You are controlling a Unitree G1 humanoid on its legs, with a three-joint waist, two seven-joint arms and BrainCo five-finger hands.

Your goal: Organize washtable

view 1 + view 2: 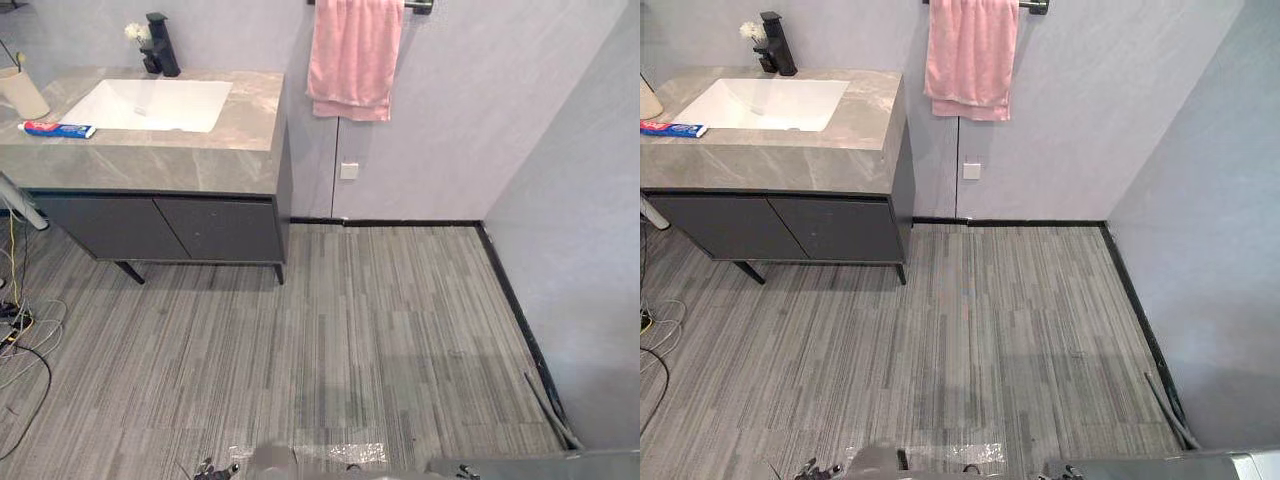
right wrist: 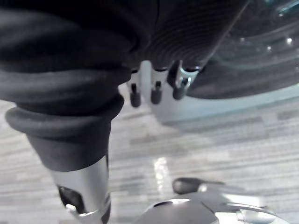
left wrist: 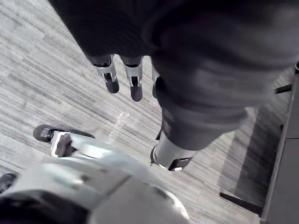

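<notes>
- The floor [image 1: 380, 340], grey and striped, lies under both robot hands. The left robot hand [image 3: 134, 79] hangs over it with fingers straight and loose, grasping nothing.
- The table [image 1: 230, 150], a grey stone top on a dark cabinet, stands well apart from both robot hands, ahead and toward the side of the left one. In my judgement the tidying is not yet begun, and the robot must first come near. A bad approach could bring an arm against the cabinet corner.
- What seems to be a pale machine [image 2: 243, 46] with a dark round window is just beside the right robot hand [image 2: 156, 91]. This hand is released too, with straight fingers and nothing in it. A careless swing of this arm could knock the machine.
- The pink towel [image 1: 352, 55] hangs from a wall bar, far ahead of the hands.
- The white sink [image 1: 150, 105] is set into the table top.
- The black faucet [image 1: 160, 45] stands behind the sink.
- The beige cup [image 1: 22, 92] stands at the table's far side, past the left robot hand. It looks light, so a sideways touch could tip it.
- The toothpaste tube [image 1: 58, 129] lies flat near the table's front edge, between cup and sink. Straight fingers may push it off the edge instead of lifting it. It carries print, but too small to read, and I can read no other writing.
- A small white flower [image 1: 136, 32] is beside the faucet.
</notes>
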